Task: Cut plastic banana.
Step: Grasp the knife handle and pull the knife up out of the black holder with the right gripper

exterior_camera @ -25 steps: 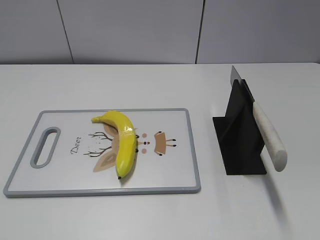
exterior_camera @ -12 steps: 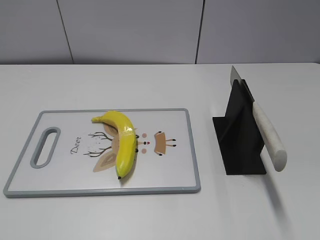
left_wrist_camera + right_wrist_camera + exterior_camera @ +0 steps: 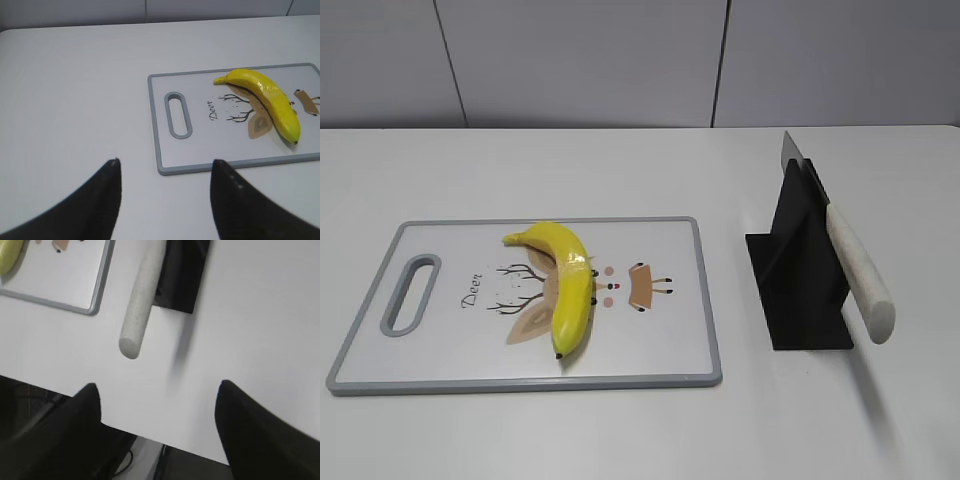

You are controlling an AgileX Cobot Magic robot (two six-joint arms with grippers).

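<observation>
The plastic banana [image 3: 568,283] is glossy yellow with dark tips and lies on a white cutting board [image 3: 660,340] with a grey rim. It also shows in the left wrist view [image 3: 270,97] and, as a sliver, in the right wrist view [image 3: 9,255]. A knife with a pale handle [image 3: 860,272] rests in a black stand [image 3: 800,270]; the handle shows in the right wrist view [image 3: 142,300]. My left gripper [image 3: 165,162] is open and empty, above the table. My right gripper [image 3: 157,387] is open and empty over the table's front edge, near the knife handle. Neither gripper appears in the exterior view.
The board has a handle slot [image 3: 410,293] at its left end and a deer print in the middle. The table's front edge [image 3: 150,432] runs just under my right gripper, with dark floor and cables below. A grey wall stands behind the table.
</observation>
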